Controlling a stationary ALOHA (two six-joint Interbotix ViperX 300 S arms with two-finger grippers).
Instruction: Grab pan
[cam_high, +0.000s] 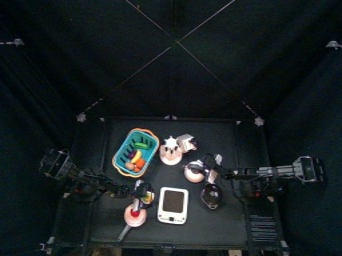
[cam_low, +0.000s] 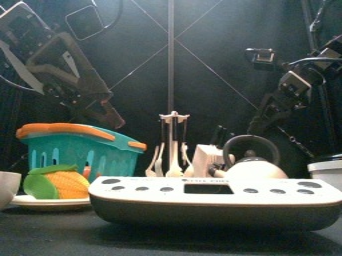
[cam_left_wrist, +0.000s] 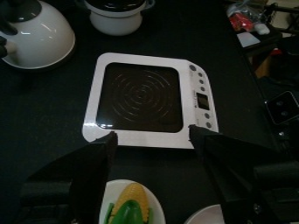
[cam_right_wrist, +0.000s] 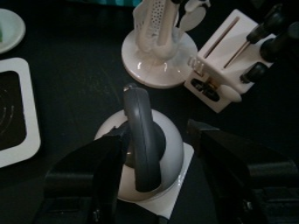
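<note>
Gaping both: right gripper (cam_right_wrist: 158, 147) over kettle (cam_right_wrist: 138, 118), left gripper (cam_left_wrist: 155, 138) over cooktop (cam_left_wrist: 146, 96); pan (cam_left_wrist: 117, 16) cut off.

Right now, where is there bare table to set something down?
Bare: the back strip behind the basket and utensil stand, and the front corner to the right of the cooktop. Crowded: the middle, around the kettle under the right gripper.
</note>
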